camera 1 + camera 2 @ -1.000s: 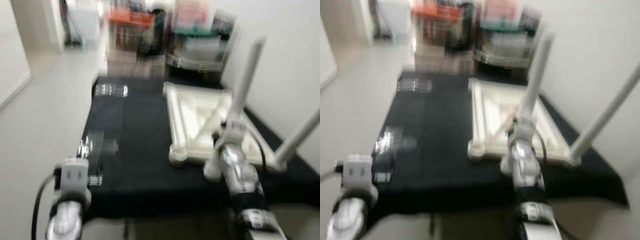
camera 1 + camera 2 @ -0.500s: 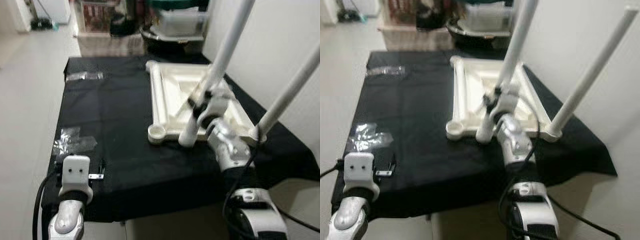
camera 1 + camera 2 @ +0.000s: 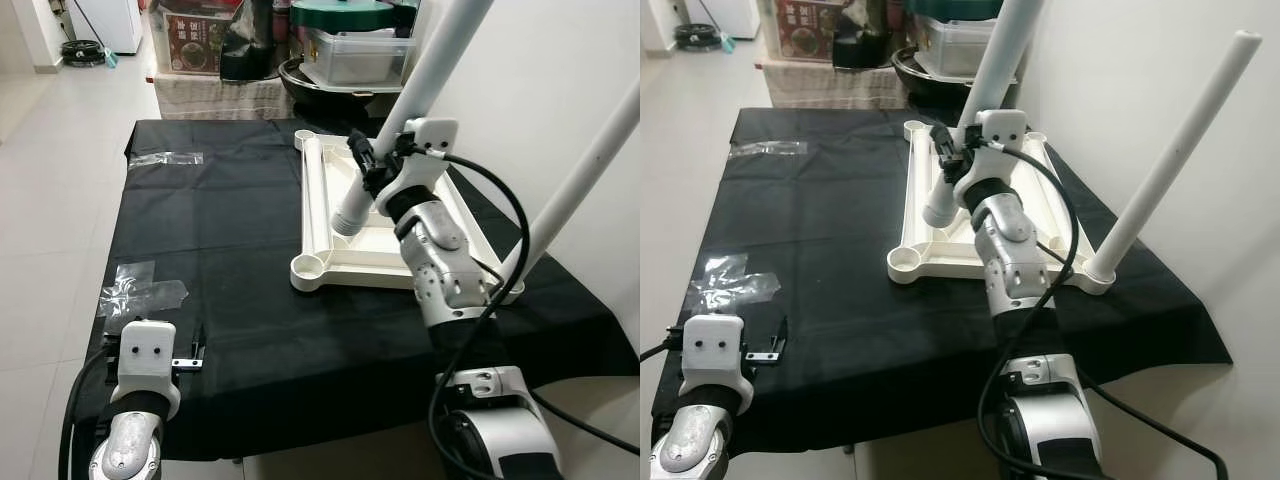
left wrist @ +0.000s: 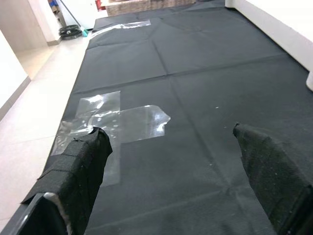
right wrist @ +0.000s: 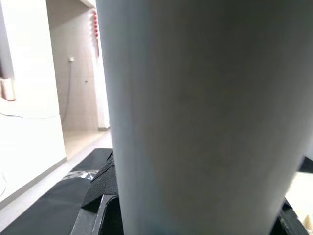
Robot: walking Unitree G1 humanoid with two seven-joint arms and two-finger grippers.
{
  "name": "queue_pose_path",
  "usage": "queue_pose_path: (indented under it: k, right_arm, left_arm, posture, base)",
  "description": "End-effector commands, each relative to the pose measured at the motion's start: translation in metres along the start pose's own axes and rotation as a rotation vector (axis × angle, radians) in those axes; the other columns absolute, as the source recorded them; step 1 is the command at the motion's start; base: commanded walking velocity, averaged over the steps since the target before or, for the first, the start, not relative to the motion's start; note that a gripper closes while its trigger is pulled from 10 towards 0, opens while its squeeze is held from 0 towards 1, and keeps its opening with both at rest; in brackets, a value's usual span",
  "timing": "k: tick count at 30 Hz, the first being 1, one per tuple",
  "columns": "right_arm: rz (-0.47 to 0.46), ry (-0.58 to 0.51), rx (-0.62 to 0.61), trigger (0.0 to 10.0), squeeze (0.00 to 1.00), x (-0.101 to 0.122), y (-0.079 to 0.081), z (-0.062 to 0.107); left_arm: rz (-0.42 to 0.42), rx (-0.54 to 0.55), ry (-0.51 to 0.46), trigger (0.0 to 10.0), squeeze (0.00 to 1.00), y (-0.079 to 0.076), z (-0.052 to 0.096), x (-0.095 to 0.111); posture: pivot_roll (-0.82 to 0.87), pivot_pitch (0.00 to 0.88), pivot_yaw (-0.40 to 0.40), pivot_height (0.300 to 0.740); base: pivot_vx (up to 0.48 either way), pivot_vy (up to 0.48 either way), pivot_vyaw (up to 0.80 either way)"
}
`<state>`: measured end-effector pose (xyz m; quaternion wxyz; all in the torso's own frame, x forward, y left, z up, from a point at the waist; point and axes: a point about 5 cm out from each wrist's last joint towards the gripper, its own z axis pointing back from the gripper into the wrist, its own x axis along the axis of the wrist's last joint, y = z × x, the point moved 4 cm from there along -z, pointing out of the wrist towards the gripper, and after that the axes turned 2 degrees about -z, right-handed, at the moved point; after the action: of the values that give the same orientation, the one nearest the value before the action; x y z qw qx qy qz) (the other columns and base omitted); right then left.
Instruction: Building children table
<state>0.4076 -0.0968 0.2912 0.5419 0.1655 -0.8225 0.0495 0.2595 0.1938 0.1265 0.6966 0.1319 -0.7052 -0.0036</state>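
1. A white tabletop (image 3: 340,225) lies upside down on a table covered with a black cloth (image 3: 230,220), toward the robot's right.
2. One white leg (image 3: 1165,160) already stands in the near right corner of the tabletop, leaning up toward the wall (image 3: 1120,90).
3. The right gripper (image 3: 378,168) holds a second leg (image 3: 415,90), its fingers pinching the tube near the lower end. That end hangs tilted above the tabletop's left rail, not seated in anything.
4. The near left corner socket (image 3: 308,266) is an open ring with no leg in it, and it sits just beside the hanging end. The far left socket (image 3: 304,137) also looks open.
5. I judge the task to be less than half done: one leg in, one in hand, at least two sockets to fill. The far right corner shows just right of the right gripper.
6. The left gripper (image 4: 171,161) hovers low over the near left part of the cloth with its fingers (image 4: 83,161) spread wide and nothing between them. Crumpled clear plastic (image 4: 115,120) lies on the cloth just ahead of it.
7. There is open cloth to the left of the tabletop for moving. On the right, the wall is close and the standing leg leans across that side, so a swing of the held leg could hit it.
8. Boxes and bins (image 3: 350,45) crowd the far edge of the table.
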Motion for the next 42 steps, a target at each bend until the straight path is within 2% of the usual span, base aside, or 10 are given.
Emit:
queue_pose_path:
  k: [1,9,10,12,13,18,20,31,36,42]
  right_arm:
    - [0.044,-0.032,-0.028,10.0,0.00,-0.004,-0.003,0.004]
    - [0.194,-0.145,-0.056,10.0,0.00,-0.015,0.012,0.012]
    - [0.263,-0.160,-0.042,10.0,0.00,-0.023,0.020,0.016]
    - [0.306,-0.143,-0.032,10.0,0.00,-0.037,0.024,0.019]
    - [0.351,-0.104,-0.029,10.0,0.00,-0.055,0.024,0.024]
    - [0.391,-0.058,-0.054,10.0,0.00,-0.071,0.018,0.029]
    - [0.382,0.012,-0.060,10.0,0.00,-0.088,0.016,0.032]
    - [0.468,-0.026,-0.052,10.0,0.00,-0.090,0.022,0.031]
    - [0.479,-0.083,-0.044,10.0,0.00,-0.078,0.028,0.022]
    - [0.458,-0.121,-0.138,10.0,0.00,-0.058,0.017,0.006]
  left_arm:
    - [-0.011,-0.009,0.009,10.0,0.00,-0.002,0.000,-0.003]
    - [-0.016,-0.008,0.003,10.0,0.00,-0.001,-0.002,-0.002]
    - [-0.016,-0.007,0.000,10.0,0.00,-0.001,-0.002,-0.001]
    - [-0.017,-0.006,-0.002,10.0,0.00,0.000,-0.002,-0.001]
    - [-0.018,-0.004,-0.005,10.0,0.00,0.000,-0.002,0.000]
    - [-0.020,-0.001,-0.007,10.0,0.00,0.001,-0.001,0.001]
    - [-0.021,-0.001,-0.011,10.0,0.00,0.000,-0.001,0.002]
    - [-0.030,0.010,-0.015,10.0,0.00,0.005,0.001,0.003]
    - [-0.031,0.007,-0.013,10.0,0.00,0.003,0.001,0.003]
    - [-0.031,0.001,-0.017,10.0,0.00,0.002,0.001,0.004]
  posture:
    - [0.11,0.000,-0.118,0.740]
    - [0.13,0.000,-0.120,0.740]
    - [0.13,0.000,-0.121,0.740]
    - [0.13,0.000,-0.121,0.740]
    - [0.15,0.000,-0.124,0.740]
    - [0.15,0.000,-0.126,0.740]
    - [0.17,0.000,-0.135,0.740]
    - [0.18,0.000,-0.141,0.740]
    - [0.18,0.000,-0.141,0.740]
    - [0.18,0.000,-0.142,0.740]
  base:
    - [0.000,0.000,0.00]
    - [0.000,0.000,0.00]
    - [0.000,0.000,0.00]
    - [0.000,0.000,0.00]
    - [0.000,0.000,0.00]
    - [0.000,0.000,0.00]
    - [0.000,0.000,0.00]
    - [0.000,0.000,0.00]
    - [0.000,0.000,0.00]
    - [0.000,0.000,0.00]
